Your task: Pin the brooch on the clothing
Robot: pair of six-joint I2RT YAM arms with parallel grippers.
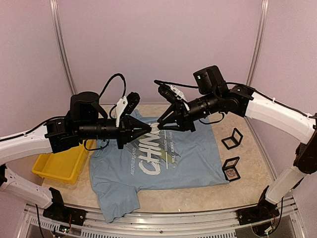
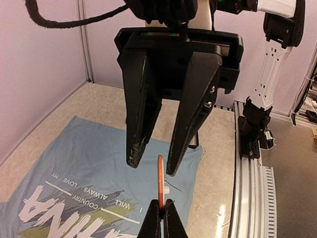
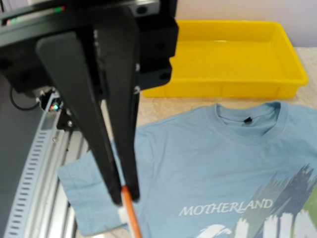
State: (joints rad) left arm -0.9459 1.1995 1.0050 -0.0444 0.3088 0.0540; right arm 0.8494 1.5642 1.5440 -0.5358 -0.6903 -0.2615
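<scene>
The light blue "CHINA" T-shirt (image 1: 193, 161) lies flat on the table; it also shows in the left wrist view (image 2: 89, 163) and the right wrist view (image 3: 223, 163). Both grippers meet in the air above it. My left gripper (image 1: 147, 130) (image 2: 162, 213) (image 3: 125, 197) is shut on a thin orange brooch (image 2: 160, 181) (image 3: 132, 218), held edge-on, with a small white part on its side. My right gripper (image 1: 162, 122) (image 2: 152, 163) is open, and its two fingertips straddle the brooch's free end. My right gripper's own fingers do not show in the right wrist view.
A yellow bin (image 1: 59, 166) (image 3: 223, 54) stands left of the shirt. Two small open black boxes (image 1: 232, 139) (image 1: 231, 168) sit on the table to its right. A metal rail (image 2: 252, 198) runs along the table's near edge by the arm bases.
</scene>
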